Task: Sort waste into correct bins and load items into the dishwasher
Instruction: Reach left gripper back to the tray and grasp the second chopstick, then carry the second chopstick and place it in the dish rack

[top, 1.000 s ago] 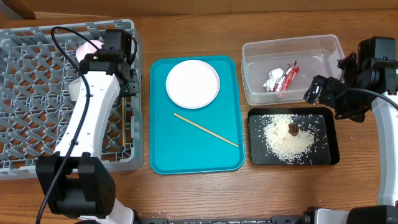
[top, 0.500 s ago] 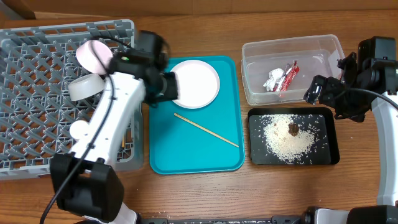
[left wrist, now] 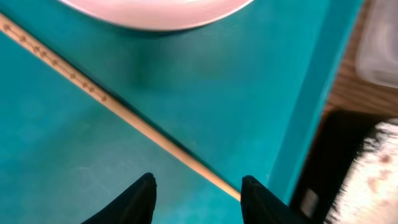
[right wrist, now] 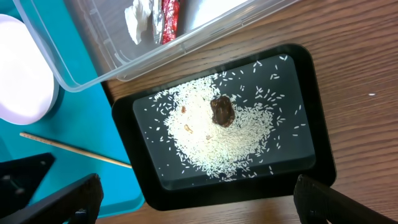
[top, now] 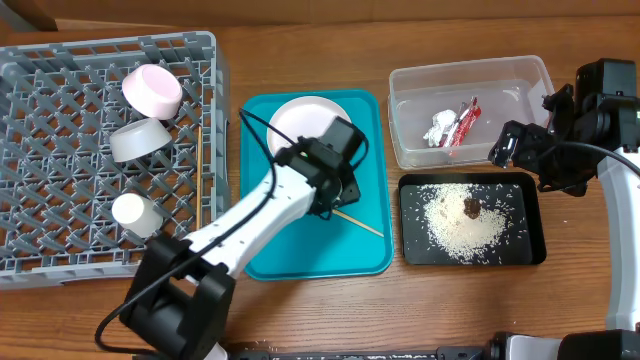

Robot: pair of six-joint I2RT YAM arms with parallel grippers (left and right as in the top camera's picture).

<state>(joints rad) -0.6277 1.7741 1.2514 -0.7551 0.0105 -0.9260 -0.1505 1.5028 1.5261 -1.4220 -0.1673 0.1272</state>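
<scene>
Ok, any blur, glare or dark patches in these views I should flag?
Overhead: evenly lit and sharp except the blurred, moving left arm. Left wrist: chopstick crisp, white plate soft and washed out, fingertips plain black shapes. Right wrist: rice sharp, own fingers dark at the bottom corners.

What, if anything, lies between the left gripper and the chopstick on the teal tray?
Nothing visible. The left gripper hangs open over the chopstick, whose end shows between its fingers; only bare teal tray surrounds it, and the white plate lies apart.
</scene>
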